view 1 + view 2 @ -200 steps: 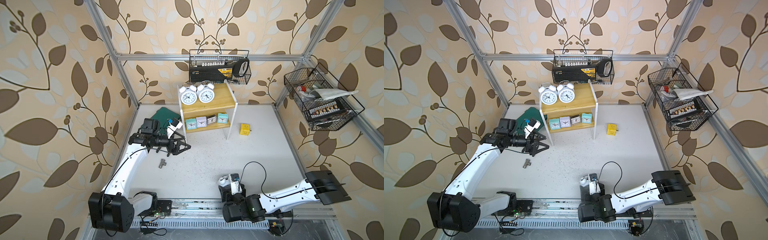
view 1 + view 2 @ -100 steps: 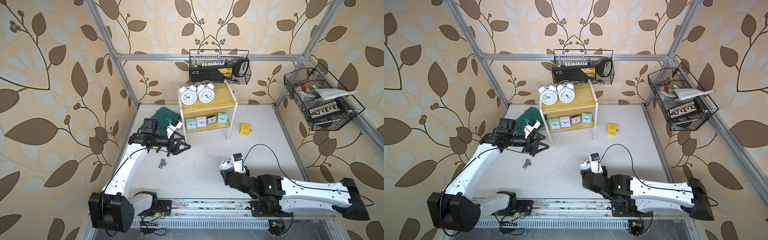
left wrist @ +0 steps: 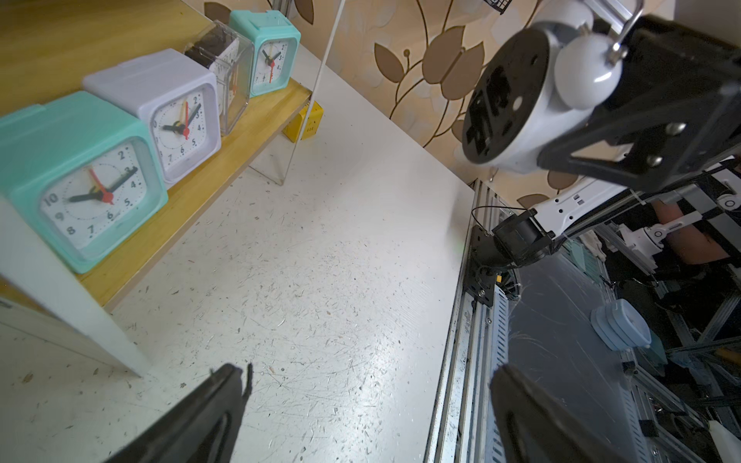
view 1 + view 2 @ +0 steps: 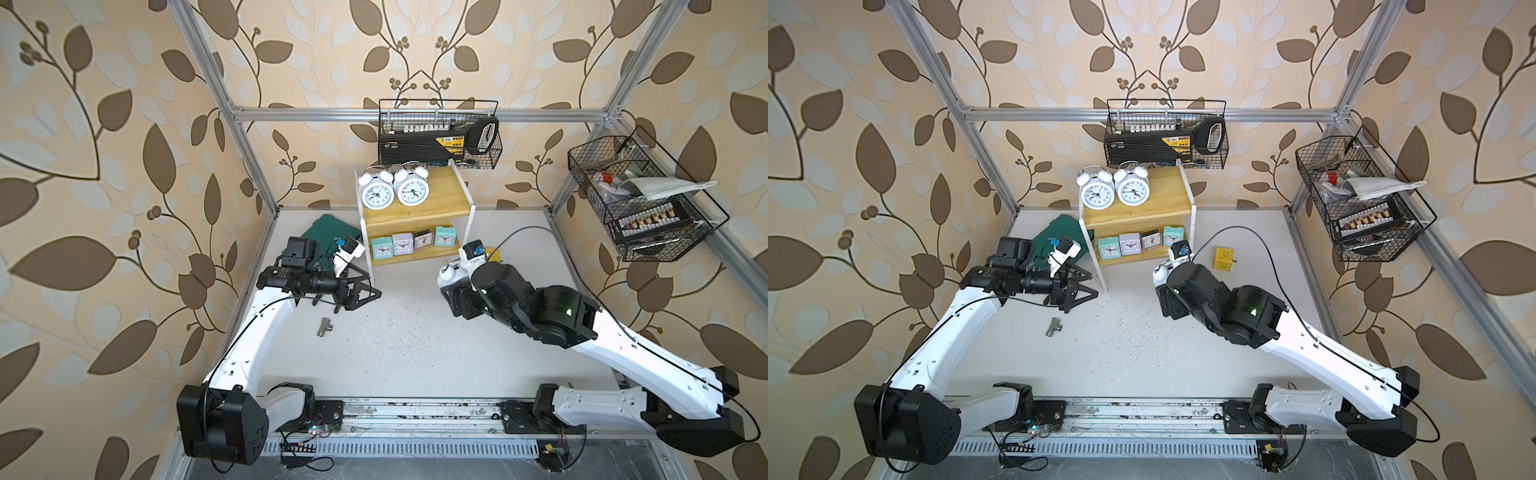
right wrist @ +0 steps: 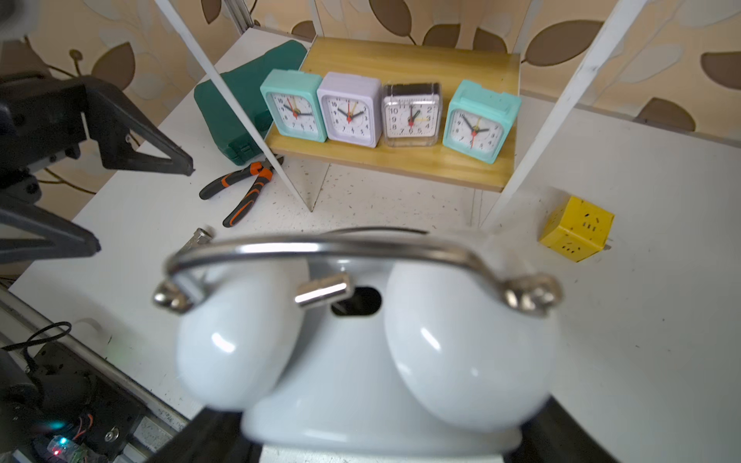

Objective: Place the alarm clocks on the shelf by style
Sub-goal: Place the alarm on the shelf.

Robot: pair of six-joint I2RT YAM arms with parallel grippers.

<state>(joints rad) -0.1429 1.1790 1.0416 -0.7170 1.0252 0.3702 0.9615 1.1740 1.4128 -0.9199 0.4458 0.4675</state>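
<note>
The shelf (image 4: 440, 197) stands at the middle of the bench's (image 4: 415, 357) far edge. On its top board, toward the left end, two round white twin-bell clocks (image 4: 376, 194) stand side by side, dials facing the near edge. The lower board carries a row of four square clocks: a mint clock (image 4: 382, 248), a lilac clock (image 4: 402, 244), a grey clock (image 4: 423, 240) and a second mint clock (image 4: 445, 237), close together.

The right end effector (image 4: 453, 284) hangs above the bench just in front of the shelf's right front leg. Its jaws are closed partway around the round body of the third twin-bell clock (image 3: 517, 100), which is lifted clear of the bench.

The left end effector (image 4: 368, 291) hovers nearer the bench's left edge, just in front of the shelf's left front leg, jaws spread fully wide with nothing between them.

A yellow cube (image 4: 1222, 259) sits on the bench beside the shelf's right legs. A green case (image 4: 328, 226) lies toward the far left corner, with pliers (image 5: 244, 188) next to it. A small metal fitting (image 4: 325, 327) lies toward the left edge, on the near side of the left end effector.
</note>
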